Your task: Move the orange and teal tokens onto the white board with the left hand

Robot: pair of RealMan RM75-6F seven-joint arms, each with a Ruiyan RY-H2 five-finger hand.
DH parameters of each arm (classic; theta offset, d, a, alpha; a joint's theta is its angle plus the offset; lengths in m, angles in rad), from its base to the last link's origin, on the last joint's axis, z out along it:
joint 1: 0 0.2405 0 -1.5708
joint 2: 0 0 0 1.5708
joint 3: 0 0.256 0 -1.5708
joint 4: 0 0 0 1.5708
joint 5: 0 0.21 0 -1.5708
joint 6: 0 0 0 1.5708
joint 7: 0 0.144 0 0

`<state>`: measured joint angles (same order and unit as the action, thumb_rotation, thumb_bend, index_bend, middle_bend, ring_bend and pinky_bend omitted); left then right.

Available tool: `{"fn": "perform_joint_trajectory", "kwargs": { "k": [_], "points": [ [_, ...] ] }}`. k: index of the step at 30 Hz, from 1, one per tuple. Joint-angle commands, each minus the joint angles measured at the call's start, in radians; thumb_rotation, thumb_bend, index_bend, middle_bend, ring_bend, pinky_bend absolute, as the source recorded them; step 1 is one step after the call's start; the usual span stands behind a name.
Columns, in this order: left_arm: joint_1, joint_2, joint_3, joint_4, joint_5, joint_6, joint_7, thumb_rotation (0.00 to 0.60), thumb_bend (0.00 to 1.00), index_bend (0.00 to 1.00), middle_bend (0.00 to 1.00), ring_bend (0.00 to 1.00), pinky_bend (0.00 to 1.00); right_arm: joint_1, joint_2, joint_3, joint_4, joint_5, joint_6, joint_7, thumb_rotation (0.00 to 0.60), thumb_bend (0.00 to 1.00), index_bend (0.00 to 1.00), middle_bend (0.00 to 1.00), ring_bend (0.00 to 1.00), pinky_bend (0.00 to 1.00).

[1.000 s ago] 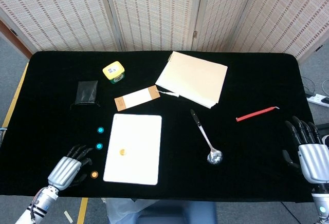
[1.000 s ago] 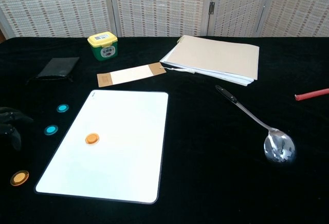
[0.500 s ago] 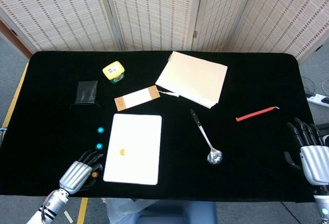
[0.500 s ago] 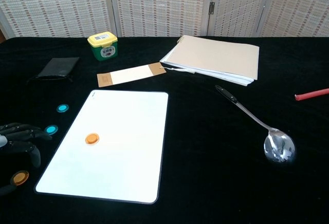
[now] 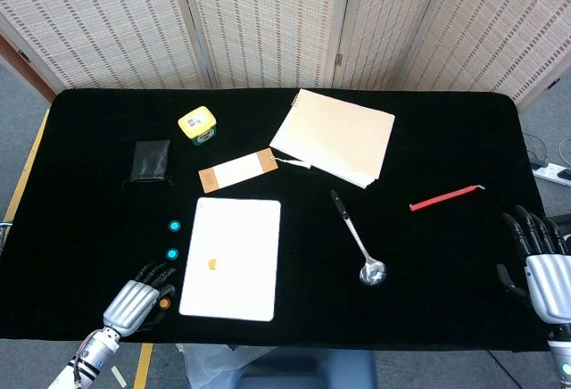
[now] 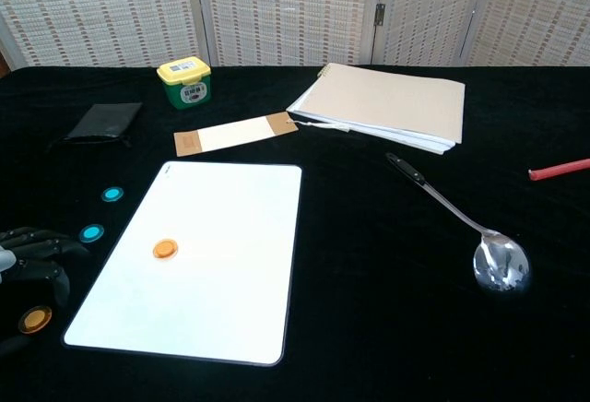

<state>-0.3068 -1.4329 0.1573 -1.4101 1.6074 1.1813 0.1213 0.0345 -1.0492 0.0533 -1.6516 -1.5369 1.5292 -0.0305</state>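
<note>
Orange is showing just at the left hand (image 6: 32, 268): the loose orange token (image 6: 35, 318) is lying on the black cloth between the thumb and the dark fingers (image 5: 159, 284), at the near left corner, with the hand hovering or resting around it. Whether the fingers are touching the token or only lying around it cannot be told; they are curling loosely with nothing visibly in them, so the hand is looking released rather than grasping. In the head view the token is mostly visible beside the hand, and in the chest view the hand is cut off by the left edge.

Just beyond the fingers, farther on the table, two teal tokens (image 6: 91, 232) (image 6: 112, 194) are sitting in a line, both off the board (image 6: 230, 236) and just beside its left edge. The board is lying immediately right of the hand, its long axis running near to far, so the coming move would be a short carry rightward. One orange disc (image 6: 164, 249) is already resting on the board.

Far to the right, the right hand (image 5: 540, 264) is idling at the table edge, fingers apart and empty, well away from every token.
</note>
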Motion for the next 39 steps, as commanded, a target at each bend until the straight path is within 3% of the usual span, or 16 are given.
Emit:
{"fn": "perform_joint_trajectory", "kwargs": {
  "k": [1, 15, 23, 31, 39],
  "points": [
    [0.002, -0.002, -0.001, 0.006, -0.003, -0.003, -0.004, 0.600, 0.40, 0.43, 0.14, 0.01, 0.00, 0.001, -0.001, 0.000, 0.001, 0.001, -0.001, 0.000, 0.600, 0.43, 0.00, 0.00, 0.00, 0.00],
    [0.003, -0.011, -0.018, 0.029, -0.002, 0.007, -0.029, 0.600, 0.40, 0.52, 0.15, 0.03, 0.00, -0.004, -0.003, 0.001, 0.004, 0.007, 0.002, 0.000, 0.600, 0.43, 0.00, 0.00, 0.00, 0.00],
    [-0.043, 0.035, -0.070, -0.040, -0.011, -0.008, -0.069, 0.600, 0.41, 0.51, 0.15, 0.03, 0.00, -0.001, -0.001, 0.007, 0.019, 0.011, 0.001, 0.020, 0.600, 0.43, 0.00, 0.00, 0.00, 0.00],
    [-0.145, 0.028, -0.137, -0.110, -0.030, -0.109, -0.038, 0.600, 0.41, 0.51, 0.15, 0.03, 0.00, 0.004, -0.002, 0.007, 0.032, 0.015, -0.009, 0.034, 0.600, 0.43, 0.00, 0.00, 0.00, 0.00],
    [-0.256, -0.042, -0.200, -0.108, -0.100, -0.248, 0.033, 0.600, 0.41, 0.50, 0.15, 0.00, 0.00, -0.002, 0.000, 0.008, 0.032, 0.018, -0.001, 0.035, 0.600, 0.43, 0.00, 0.00, 0.00, 0.00]
  ]
}}
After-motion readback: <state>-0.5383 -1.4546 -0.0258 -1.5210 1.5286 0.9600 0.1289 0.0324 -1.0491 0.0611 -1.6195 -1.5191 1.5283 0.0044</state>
